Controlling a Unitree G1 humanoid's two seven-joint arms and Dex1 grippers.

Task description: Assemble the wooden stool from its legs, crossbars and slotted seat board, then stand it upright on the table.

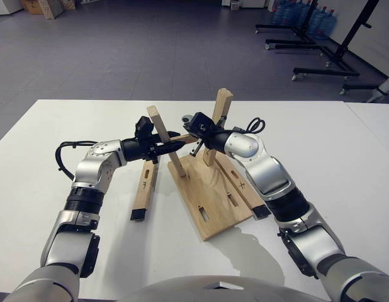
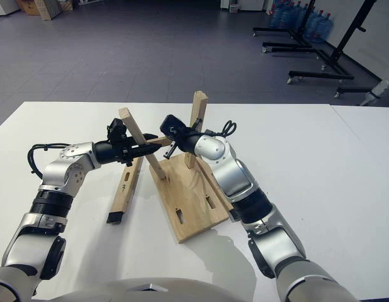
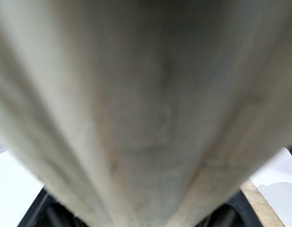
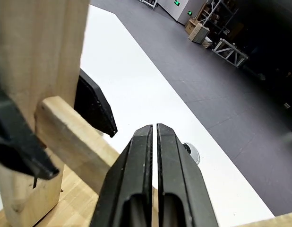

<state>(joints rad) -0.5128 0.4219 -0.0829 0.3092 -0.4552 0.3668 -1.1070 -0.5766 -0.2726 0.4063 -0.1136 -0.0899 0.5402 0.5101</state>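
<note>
The slotted seat board (image 1: 210, 200) lies flat on the white table. Two legs rise from it: a tilted leg (image 1: 158, 123) and a straighter leg (image 1: 220, 113). A crossbar (image 1: 186, 138) runs between them. My left gripper (image 1: 174, 145) is shut on the tilted leg, one black finger (image 4: 95, 107) on each side of it; that wood shows very close in the left wrist view. My right gripper (image 4: 154, 128) is shut with nothing in it, its tips just beside the crossbar (image 4: 73, 139) where it meets the tilted leg (image 4: 39, 52).
A loose leg (image 1: 144, 187) lies on the table left of the board. Another leg (image 1: 247, 187) with a black foot cap lies along the board's right edge. Bare table (image 1: 62, 126) stretches to both sides. Black wheeled stands (image 1: 320, 60) are on the floor beyond.
</note>
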